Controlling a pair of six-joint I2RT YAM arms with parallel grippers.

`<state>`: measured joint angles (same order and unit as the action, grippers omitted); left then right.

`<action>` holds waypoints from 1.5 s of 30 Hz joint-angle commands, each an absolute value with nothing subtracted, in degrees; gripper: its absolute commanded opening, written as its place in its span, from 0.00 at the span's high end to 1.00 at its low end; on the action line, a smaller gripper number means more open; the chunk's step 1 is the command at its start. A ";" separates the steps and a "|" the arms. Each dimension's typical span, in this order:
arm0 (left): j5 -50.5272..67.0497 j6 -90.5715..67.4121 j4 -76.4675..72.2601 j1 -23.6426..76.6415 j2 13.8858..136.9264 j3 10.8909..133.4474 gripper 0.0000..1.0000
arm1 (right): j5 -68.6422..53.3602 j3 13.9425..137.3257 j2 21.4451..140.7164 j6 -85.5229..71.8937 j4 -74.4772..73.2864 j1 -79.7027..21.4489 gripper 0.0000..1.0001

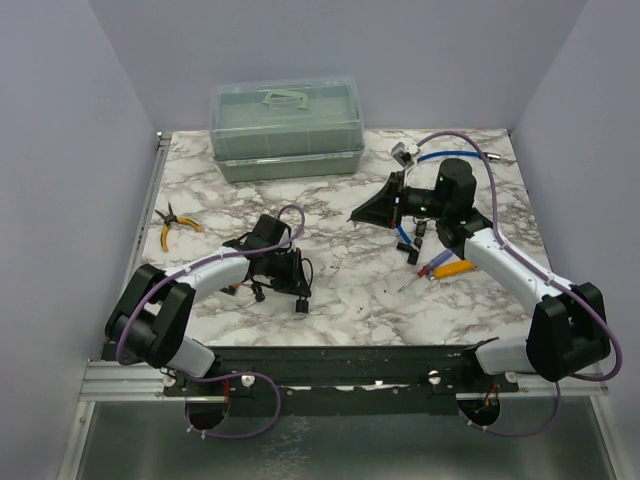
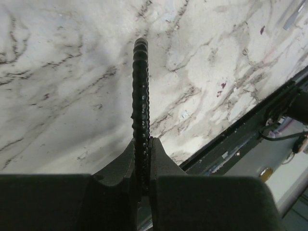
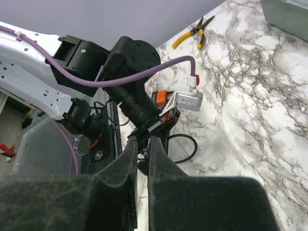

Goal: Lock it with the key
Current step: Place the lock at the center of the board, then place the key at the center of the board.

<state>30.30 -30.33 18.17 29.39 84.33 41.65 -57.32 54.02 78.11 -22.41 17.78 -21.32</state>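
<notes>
The lock (image 1: 300,304) looks to be the small black thing on the worktop (image 1: 340,300), but it is too small to be sure. It lies near the front edge, just beside the left gripper (image 2: 140,45). Its thin black loop (image 3: 185,149) is held up in the left gripper. The key is too small to find in any view. The left gripper is closed, its two fingers pressed together with the loop between them, and it hangs low over the bare marble. The right gripper (image 3: 142,144) is closed too and holds nothing. It sits over the middle of the worktop and points across at the left arm. Some screwdrivers (image 1: 440,265) with red and yellow handles lie beside the right arm. Yellow pliers (image 1: 175,225) lie near the left edge, well apart from the lock. A pale green box (image 1: 285,130) with its lid on stands at the back, against the wall.
</notes>
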 commanded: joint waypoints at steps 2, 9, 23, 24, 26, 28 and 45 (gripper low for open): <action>24.95 -29.77 17.05 29.53 84.14 41.61 0.88 | -58.17 53.36 77.63 -21.87 17.54 -21.62 1.00; 23.91 -30.24 17.46 29.56 83.20 41.61 0.61 | -57.92 53.12 77.31 -21.39 17.05 -21.60 1.00; 20.37 -31.91 18.57 25.65 69.00 41.96 0.12 | -58.86 53.75 77.48 -14.71 9.69 -21.62 1.00; 20.87 -32.46 18.06 25.13 67.59 41.71 0.07 | -59.67 53.71 77.64 -12.50 7.97 -21.62 1.00; 22.32 -32.86 17.20 23.12 65.68 42.00 0.01 | -60.65 53.50 78.10 -7.80 4.01 -21.64 1.00; 23.34 -32.62 15.67 20.79 65.40 43.44 0.01 | -61.12 53.25 80.41 -2.53 -0.69 -21.77 1.00; 22.73 -42.16 4.50 7.31 71.62 51.20 0.01 | -48.63 64.56 102.54 18.60 -13.65 -37.62 0.99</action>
<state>22.46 -39.57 7.07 8.25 71.44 51.72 -54.19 59.13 98.56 14.00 -12.10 -33.76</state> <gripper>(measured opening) 0.987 0.060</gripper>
